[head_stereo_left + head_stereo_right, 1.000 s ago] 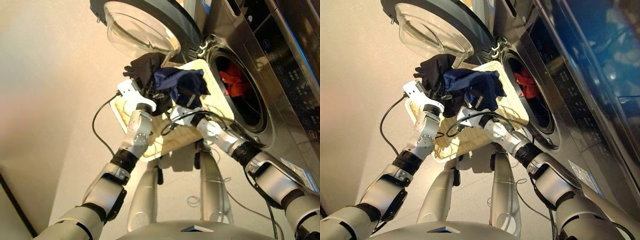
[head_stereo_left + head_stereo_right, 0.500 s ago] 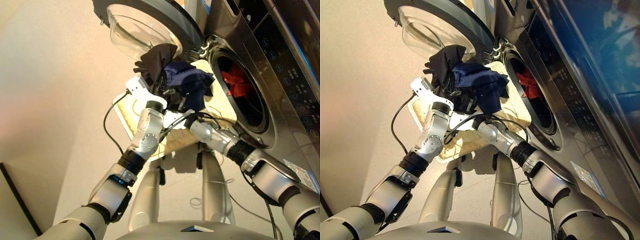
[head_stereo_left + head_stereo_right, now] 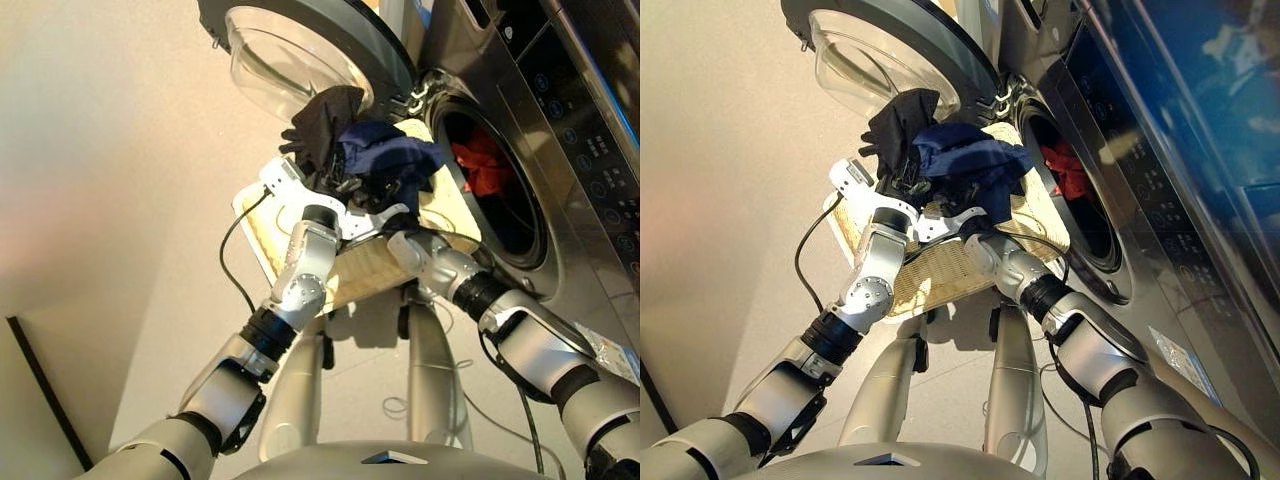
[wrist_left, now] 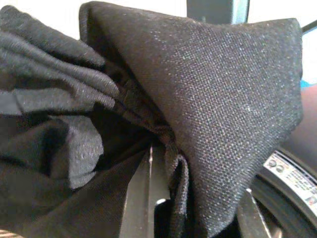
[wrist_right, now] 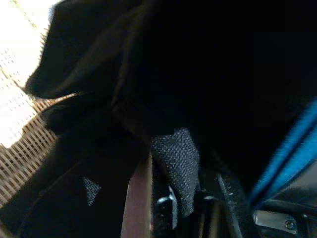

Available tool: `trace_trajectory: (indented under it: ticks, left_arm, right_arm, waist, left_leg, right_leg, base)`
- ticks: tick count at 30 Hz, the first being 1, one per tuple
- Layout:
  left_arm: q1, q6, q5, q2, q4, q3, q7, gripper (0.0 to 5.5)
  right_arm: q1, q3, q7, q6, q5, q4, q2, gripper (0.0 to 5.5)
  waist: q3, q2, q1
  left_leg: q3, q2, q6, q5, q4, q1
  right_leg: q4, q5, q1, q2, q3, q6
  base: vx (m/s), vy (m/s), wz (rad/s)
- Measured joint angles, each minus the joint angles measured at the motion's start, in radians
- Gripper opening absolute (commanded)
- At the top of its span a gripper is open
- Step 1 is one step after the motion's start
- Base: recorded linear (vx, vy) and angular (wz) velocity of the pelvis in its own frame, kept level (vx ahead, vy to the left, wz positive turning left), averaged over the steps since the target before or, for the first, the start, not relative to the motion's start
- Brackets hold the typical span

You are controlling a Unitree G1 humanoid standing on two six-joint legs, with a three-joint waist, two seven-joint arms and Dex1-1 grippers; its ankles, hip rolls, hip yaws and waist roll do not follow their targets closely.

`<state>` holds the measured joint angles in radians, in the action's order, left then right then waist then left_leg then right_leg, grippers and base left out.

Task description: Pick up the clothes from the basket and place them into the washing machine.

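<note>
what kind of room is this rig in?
Probably a laundry area, home or mock-up. A front-loading washing machine stands with its door open and an orange-red garment in the drum, a wicker basket of clothes in front.

Warm, even light across head views; floor (image 3: pixel 110 180) washes peach-cream, brighter toward upper left. Glare streaks on glass door (image 3: pixel 285 62) and washing machine (image 3: pixel 1160 130) front, blue reflection upper right. Soft shadow under basket (image 3: pixel 262 222). Left wrist view sharp on black garment (image 4: pixel 223 99) weave. Right wrist view dim, blurred, navy garment (image 5: pixel 208 64) near black; wicker overexposed.
</note>
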<state>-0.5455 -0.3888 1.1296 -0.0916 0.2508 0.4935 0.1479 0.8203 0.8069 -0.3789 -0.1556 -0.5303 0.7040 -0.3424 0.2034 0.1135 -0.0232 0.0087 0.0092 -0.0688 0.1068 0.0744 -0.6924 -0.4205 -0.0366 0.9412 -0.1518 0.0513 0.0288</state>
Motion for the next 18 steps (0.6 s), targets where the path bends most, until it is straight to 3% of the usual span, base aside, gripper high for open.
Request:
trace_trajectory:
  ticks: [7, 18]
  left_arm:
    - [0.029, 0.000, -0.004, -0.020, -0.060, -0.011, 0.000, 5.50]
    - [0.142, -0.058, -0.015, -0.036, -0.080, -0.193, 0.028, 5.50]
  right_arm:
    - [-0.036, -0.078, -0.038, 0.001, 0.027, 0.000, 0.011, 0.00]
    - [-0.160, -0.209, -0.079, -0.001, 0.093, -0.007, 0.001, 0.00]
  waist:
    - [0.000, 0.000, 0.000]
    - [0.000, 0.000, -0.001]
  left_leg:
    - [-0.001, -0.003, 0.000, 0.000, 0.003, 0.000]
    - [-0.001, -0.004, 0.003, -0.003, 0.004, -0.003]
  right_leg:
    - [-0.002, 0.001, -0.001, -0.005, 0.000, 0.001]
    - [-0.003, 0.007, 0.002, -0.006, -0.001, 0.009]
  base:
    - [0.000, 0.000, 0.000]
    - [0.000, 0.000, 0.000]
